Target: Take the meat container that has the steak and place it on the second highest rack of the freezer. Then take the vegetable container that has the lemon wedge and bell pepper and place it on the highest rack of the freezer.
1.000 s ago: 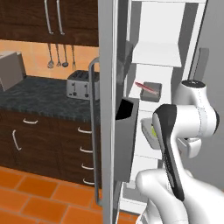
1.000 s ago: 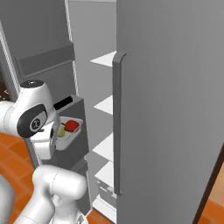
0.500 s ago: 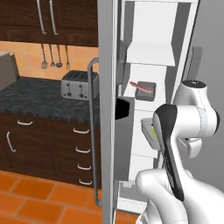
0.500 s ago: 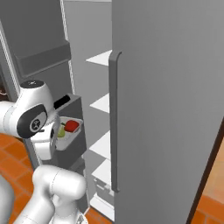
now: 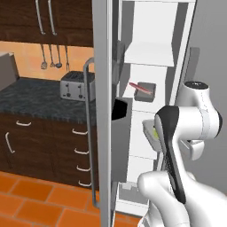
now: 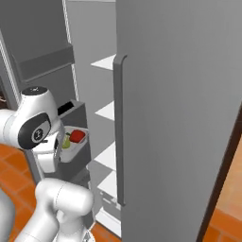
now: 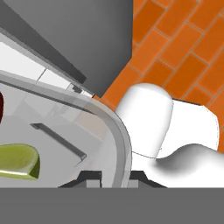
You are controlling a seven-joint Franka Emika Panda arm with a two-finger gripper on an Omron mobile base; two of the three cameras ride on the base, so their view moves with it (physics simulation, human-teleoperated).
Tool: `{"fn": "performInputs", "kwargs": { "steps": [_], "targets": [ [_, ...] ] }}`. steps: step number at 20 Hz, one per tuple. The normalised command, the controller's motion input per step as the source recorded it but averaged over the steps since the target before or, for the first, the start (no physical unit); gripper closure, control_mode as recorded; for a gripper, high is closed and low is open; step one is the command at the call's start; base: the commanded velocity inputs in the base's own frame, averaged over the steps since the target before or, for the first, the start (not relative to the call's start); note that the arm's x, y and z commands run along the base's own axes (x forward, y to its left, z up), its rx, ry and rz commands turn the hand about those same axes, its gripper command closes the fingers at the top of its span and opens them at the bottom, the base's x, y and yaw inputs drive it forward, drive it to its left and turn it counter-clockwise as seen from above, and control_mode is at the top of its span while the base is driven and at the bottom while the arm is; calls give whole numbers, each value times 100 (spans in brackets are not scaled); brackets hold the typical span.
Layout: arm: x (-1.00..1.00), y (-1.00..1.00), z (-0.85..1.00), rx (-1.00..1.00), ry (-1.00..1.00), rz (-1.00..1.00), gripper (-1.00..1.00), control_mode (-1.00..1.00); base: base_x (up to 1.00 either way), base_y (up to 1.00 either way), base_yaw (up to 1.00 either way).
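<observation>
My gripper (image 7: 113, 177) is shut on the rim of the clear vegetable container (image 7: 118, 135). The yellow-green lemon wedge (image 7: 17, 161) lies in it, and the dark red bell pepper (image 7: 1, 107) shows at the left edge. In the right base view the container (image 6: 79, 150) hangs at chest height in front of the open freezer (image 6: 179, 118), with the bell pepper (image 6: 77, 136) and lemon wedge (image 6: 66, 142) inside. The meat container (image 5: 146, 91) with the steak (image 5: 138, 87) sits on the second highest rack (image 5: 141, 101), under the highest rack (image 5: 148, 55).
The freezer's open door with its dark bin (image 5: 120, 111) and long handle (image 5: 88, 128) stands left of the arm. A second grey door with a handle (image 6: 118, 132) is on the right. A counter with a toaster (image 5: 76, 85) and drawers lies far left. The floor is orange tile.
The whole picture has shifted slightly, so the base has moved relative to the freezer. The arm keeps its pose and its hold on the vegetable container.
</observation>
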Motion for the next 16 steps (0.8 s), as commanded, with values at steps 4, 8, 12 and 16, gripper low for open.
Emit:
{"fn": "performInputs", "kwargs": {
  "steps": [4,8,12,16],
  "targets": [
    [0,0,0,0,0,0,100,100,11,-36,1],
    [0,0,0,0,0,0,100,100,43,-1,0],
    [0,0,0,0,0,0,100,100,62,0,0],
    [0,0,0,0,0,0,100,100,67,14,0]
  ]
}}
